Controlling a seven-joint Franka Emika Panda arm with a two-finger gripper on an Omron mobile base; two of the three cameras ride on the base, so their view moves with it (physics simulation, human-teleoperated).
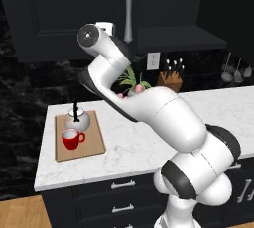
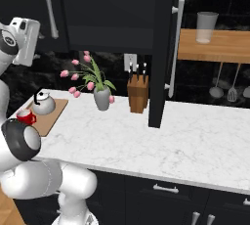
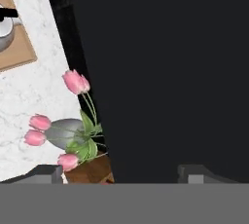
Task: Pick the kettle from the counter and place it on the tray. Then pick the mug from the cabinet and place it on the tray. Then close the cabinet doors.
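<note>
- Kettle (image 1: 78, 118) and mug (image 1: 72, 139) are seen on the tray (image 1: 95, 145), at the left end of the counter (image 1: 139, 145); mug just in front of kettle. Both placements are judged done; door closing is judged the step in hand.
- Gripper (image 3: 121, 172) is held high, in front of the upper cabinet (image 2: 112, 9). Fingertips (image 3: 46, 172) are seen spread wide with nothing between them: released, empty.
- In the hand view, a flat black panel is seen directly ahead of the fingers, very near; contact cannot be told. Vase of tulips (image 3: 68, 133) lies below and to one side.
- In the right base view, one cabinet door (image 2: 163, 48) stands open, edge-on, swung out over the counter, with its silver handle (image 2: 176, 48) running vertically. It hangs well to the arm's right, beyond the knife block (image 2: 138, 93).
- Key relation: door's long axis is vertical, hinged at the cabinet; a sideways push on its face toward the cabinet is judged needed.
- Left-side door with handle (image 2: 49, 9) appears closed or nearly so; cannot be told for sure.
</note>
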